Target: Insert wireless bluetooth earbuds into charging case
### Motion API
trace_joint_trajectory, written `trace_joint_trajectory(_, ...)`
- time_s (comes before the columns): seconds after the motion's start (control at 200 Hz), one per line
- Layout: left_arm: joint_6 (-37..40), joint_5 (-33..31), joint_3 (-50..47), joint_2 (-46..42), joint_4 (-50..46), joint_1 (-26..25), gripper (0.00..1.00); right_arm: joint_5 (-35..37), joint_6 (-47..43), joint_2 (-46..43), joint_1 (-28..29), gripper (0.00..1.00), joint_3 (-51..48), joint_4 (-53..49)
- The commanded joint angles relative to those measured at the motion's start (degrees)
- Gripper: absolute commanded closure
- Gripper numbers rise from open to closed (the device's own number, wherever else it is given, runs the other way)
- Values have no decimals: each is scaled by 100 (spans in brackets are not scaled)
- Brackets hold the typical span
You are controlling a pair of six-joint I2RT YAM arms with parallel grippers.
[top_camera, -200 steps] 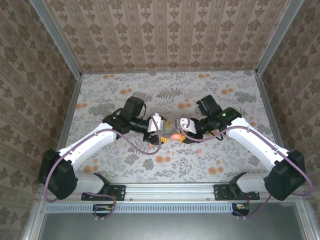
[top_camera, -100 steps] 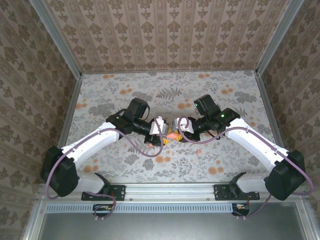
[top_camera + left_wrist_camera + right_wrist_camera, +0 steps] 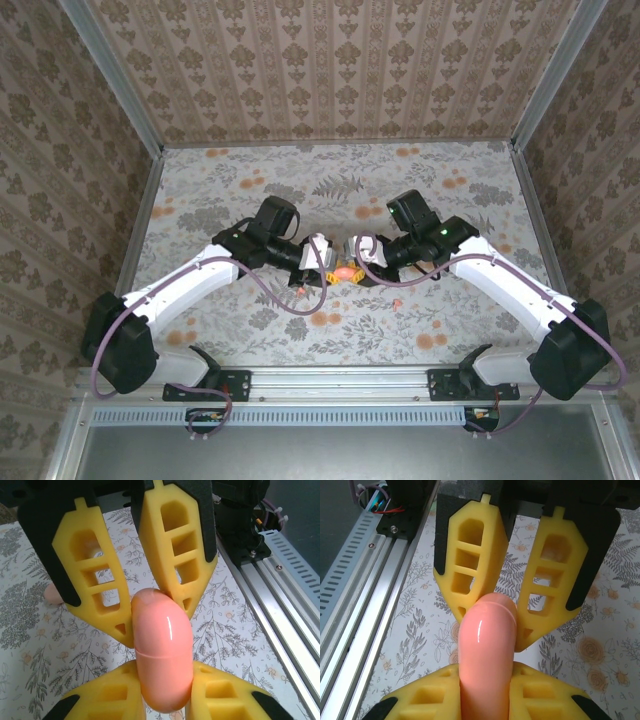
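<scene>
The salmon-pink charging case (image 3: 345, 272) is held above the table's middle, its lid shut, gripped from both ends. My left gripper (image 3: 331, 268) is shut on one end; in the left wrist view the case (image 3: 162, 645) stands between my yellow fingers (image 3: 100, 695). My right gripper (image 3: 361, 271) is shut on the other end, and the case (image 3: 487, 640) rises between its fingers (image 3: 545, 692). One tiny coral earbud (image 3: 397, 303) lies on the cloth below the right forearm. Another small coral nub (image 3: 300, 289) lies under the left wrist.
The table is covered by a floral cloth (image 3: 250, 190) with flat orange flower prints. Patterned walls close in the back and sides. An aluminium rail (image 3: 330, 378) runs along the near edge, also seen as the rail (image 3: 280, 605) in the left wrist view.
My left gripper closed on the case. The right gripper kept its grip and shifted the case slightly left.
</scene>
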Motion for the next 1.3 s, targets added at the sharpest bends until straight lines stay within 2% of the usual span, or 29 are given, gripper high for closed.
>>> trace_joint_trajectory(0.0, 31, 373, 79, -22, -23, -87, 90, 59, 76, -66, 33, 84, -167, 442)
trace_joint_trajectory(0.095, -195, 460, -49, -78, 227, -57, 92, 152, 347, -304, -38, 73, -446, 775)
trace_joint_trajectory(0.19, -533, 621, -294, -180, 717, 25, 92, 36, 785, -683, -219, 62, -918, 1531)
trace_joint_trajectory(0.295, -832, 718, -482, -274, 1121, 66, 92, -254, 1277, -1058, -448, 56, -1449, 2155)
trace_joint_trajectory(0.49, -1347, 916, -688, -295, 1731, 142, 93, -737, 1945, -1419, -686, 55, -1991, 2888)
trace_joint_trajectory(0.865, -1948, 1038, -835, -270, 2402, 208, 93, -1034, 2258, -1480, -703, 54, -2086, 3277)
trace_joint_trajectory(0.965, -2052, 1053, -840, -256, 2489, 208, 93, -1066, 2285, -1471, -706, 60, -2074, 3310)
trace_joint_trajectory(1.1, -2062, 993, -848, -251, 2467, 216, 89, -1058, 2176, -1488, -714, 79, -1990, 3146)
trace_joint_trajectory(1.165, -2011, 963, -823, -250, 2372, 208, 81, -944, 1973, -1489, -712, 83, -1873, 2836)
trace_joint_trajectory(1.23, -1941, 928, -783, -244, 2243, 214, 66, -720, 1692, -1473, -705, 84, -1702, 2398)
trace_joint_trajectory(1.295, -1850, 924, -725, -229, 2053, 199, 61, -391, 1509, -1460, -670, 84, -1575, 2075)
